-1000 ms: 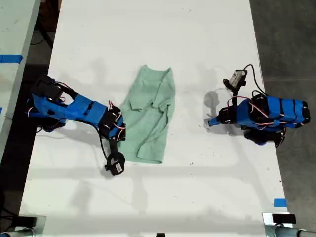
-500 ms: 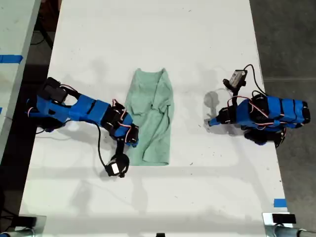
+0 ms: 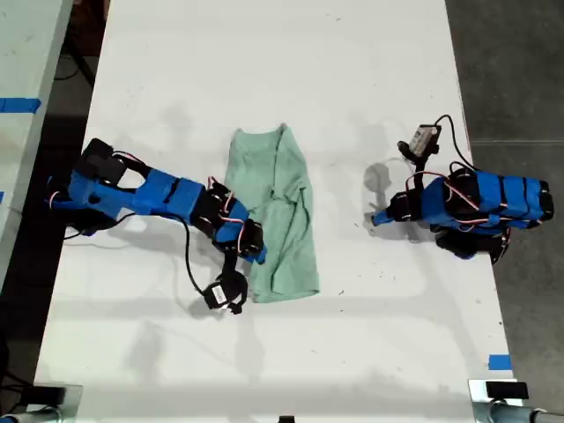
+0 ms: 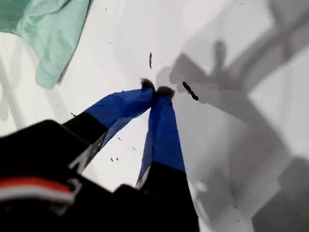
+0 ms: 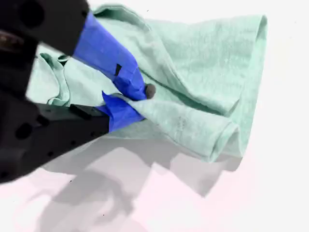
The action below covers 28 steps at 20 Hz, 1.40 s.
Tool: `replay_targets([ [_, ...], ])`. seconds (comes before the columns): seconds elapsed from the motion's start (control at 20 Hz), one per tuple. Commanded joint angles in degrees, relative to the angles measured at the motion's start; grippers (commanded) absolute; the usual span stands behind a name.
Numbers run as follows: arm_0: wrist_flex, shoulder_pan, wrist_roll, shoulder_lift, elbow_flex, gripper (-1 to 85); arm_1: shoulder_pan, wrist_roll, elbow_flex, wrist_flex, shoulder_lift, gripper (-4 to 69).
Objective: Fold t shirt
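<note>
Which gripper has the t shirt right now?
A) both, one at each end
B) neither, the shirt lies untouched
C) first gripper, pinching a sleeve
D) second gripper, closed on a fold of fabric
D: in the second wrist view my second gripper is shut on a fold of the t shirt, while my first gripper sits closed over the bare table, apart from the cloth.
</note>
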Motion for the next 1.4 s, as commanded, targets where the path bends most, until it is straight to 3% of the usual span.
replay_targets([
  [0.0, -3.25, -2.37, 0.26, 3.16, -3.34, -0.3, -0.44, 0.0, 2.81, 0.0, 0.62, 1.6],
  [0.3, -13.36, -5.01, 7.56, -4.92, -4.04, -0.3, -0.44, -0.09, 2.81, 0.0, 0.62, 1.6],
  [0.45, -16.26, -4.92, 9.67, -7.12, -4.22, 11.9, -0.44, -0.09, 2.81, 0.0, 0.62, 1.6],
  [0.6, -16.52, -4.66, 12.13, -6.94, -4.66, 14.8, -0.44, -0.09, 2.81, 0.0, 0.62, 1.6],
  [1.0, -13.89, -2.64, 13.18, 4.39, -2.81, 7.4, -0.44, -0.18, 2.81, 0.0, 0.62, 1.6],
  [1.35, -4.22, -2.9, 10.9, 26.02, 10.28, -0.2, -0.44, -0.18, 2.81, 0.0, 0.62, 1.6],
])
